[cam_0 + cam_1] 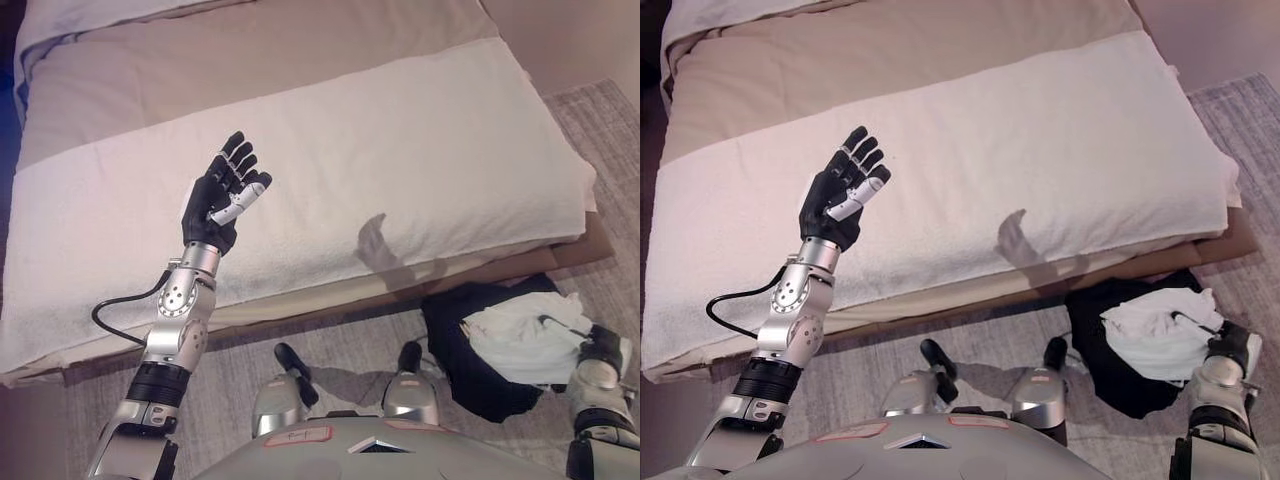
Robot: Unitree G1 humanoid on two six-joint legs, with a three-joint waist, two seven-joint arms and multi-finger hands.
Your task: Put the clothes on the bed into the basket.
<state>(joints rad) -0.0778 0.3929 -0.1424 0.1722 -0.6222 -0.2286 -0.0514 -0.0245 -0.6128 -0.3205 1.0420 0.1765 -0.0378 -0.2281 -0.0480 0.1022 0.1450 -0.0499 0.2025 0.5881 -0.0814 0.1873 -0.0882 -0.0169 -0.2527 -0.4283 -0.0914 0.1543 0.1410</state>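
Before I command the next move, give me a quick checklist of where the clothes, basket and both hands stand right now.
1. Bed free of clothes: ok, only the white blanket and tan sheet show on it.
2. Clothes in the basket: cannot tell; a white garment lies on dark fabric on the floor by the bed, but no basket rim is clear.
3. Left robot hand empty: ok, fingers straight, raised over the blanket.
4. Right robot hand released: cannot tell, its fingers are hidden at the white garment.
5. White garment fully settled: cannot tell.

Low bed point(300, 150) with white blanket point(400, 170) over beige sheet point(250, 50), grey woven carpet point(600, 120)
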